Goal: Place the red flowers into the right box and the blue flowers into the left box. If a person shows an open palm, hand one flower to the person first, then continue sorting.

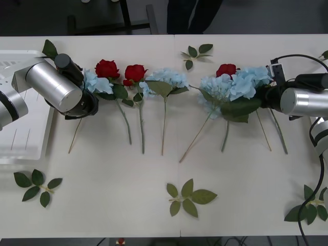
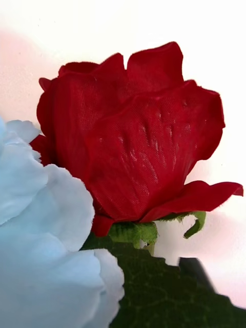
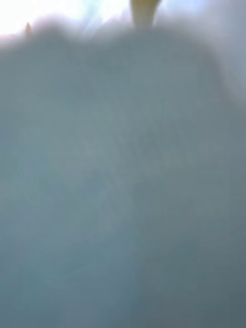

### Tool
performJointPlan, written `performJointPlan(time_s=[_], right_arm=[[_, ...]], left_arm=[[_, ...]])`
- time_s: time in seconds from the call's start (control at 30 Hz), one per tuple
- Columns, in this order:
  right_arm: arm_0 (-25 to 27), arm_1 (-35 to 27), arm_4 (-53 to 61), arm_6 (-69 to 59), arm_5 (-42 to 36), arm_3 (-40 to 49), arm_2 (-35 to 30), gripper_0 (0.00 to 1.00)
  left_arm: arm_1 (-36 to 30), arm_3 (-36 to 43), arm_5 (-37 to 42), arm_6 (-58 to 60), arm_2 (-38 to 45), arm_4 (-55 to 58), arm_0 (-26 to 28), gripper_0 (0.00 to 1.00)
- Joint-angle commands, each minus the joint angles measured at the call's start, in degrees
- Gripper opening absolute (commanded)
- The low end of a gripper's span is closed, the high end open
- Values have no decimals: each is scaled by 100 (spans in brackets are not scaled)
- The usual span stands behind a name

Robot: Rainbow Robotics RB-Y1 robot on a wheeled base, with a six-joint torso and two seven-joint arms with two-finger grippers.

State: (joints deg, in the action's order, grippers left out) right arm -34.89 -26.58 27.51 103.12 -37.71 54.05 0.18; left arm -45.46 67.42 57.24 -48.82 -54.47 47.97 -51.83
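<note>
Clearly both arms were at the pick stage, nothing sorted yet. On the white bench a row of flowers lay with stems toward the robot: two deep-red fabric roses left of centre, a third red rose at right tucked among pale sky-blue hydrangea heads; another blue hydrangea sat mid-row.

Left gripper sat low at the leftmost pale blue hydrangea head, just beside the white slotted plastic basket; its fingers' state I cannot tell, its wrist view was all pale blur.

Right gripper was at the right cluster, its camera close on the red rose; fingers hidden, cannot tell.

Judgement: next called for closing on one stem or head only, lifting clear without dragging tangled neighbours; loose green leaf sprigs were to be ignored.
</note>
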Motion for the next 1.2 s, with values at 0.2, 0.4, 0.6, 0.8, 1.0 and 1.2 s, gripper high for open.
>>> performJointPlan(time_s=[0.2, 0.4, 0.6, 0.8, 1.0, 1.2], right_arm=[[-26, 92, 88, -222, -26, -150, -45, 0], [79, 57, 203, -143, -702, 395, -370, 0], [396, -198, 1029, -38, -1643, 1406, -730, 0], [633, -444, 1802, 41, -2636, 2188, -1275, 0], [633, -462, 1820, 77, -2865, 2241, -1460, 0], [633, -471, 2110, 94, -3963, 2830, -2040, 0]], left_arm=[[-33, 8, -29, -207, -81, 72, -28, 0], [-33, 8, -38, -269, -81, 98, -28, 0], [-33, 17, -55, -304, -81, 133, -28, 0], [-33, 17, -64, -330, -81, 142, -28, 0], [-33, 17, -64, -374, -81, 168, -28, 0], [-33, 17, -64, -400, -81, 212, -20, 0]])
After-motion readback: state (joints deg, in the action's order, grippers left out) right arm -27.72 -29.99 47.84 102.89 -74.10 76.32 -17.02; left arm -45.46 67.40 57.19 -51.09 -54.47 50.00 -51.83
